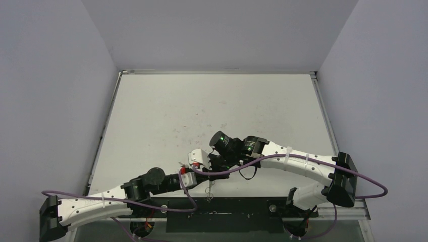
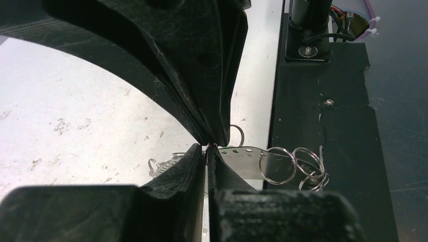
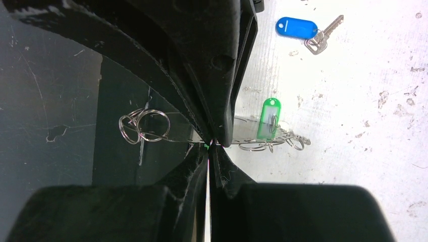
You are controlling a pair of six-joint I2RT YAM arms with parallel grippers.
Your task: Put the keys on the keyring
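The keyring is a thin silvery metal piece with holes along its rim, held level above the table's near edge; it also shows in the right wrist view. Small split rings dangle from it. My left gripper and right gripper are both shut and pinch it at one spot, tip to tip; a green speck shows there. A green key tag lies on the table behind the keyring. A blue tag with a silver key lies on the table. In the top view the grippers meet and the keyring hangs below them.
The white scuffed table has grey walls on three sides. A black base plate with bolts and the arm mounts runs along the near edge, right under the keyring. Purple cables loop from both arms.
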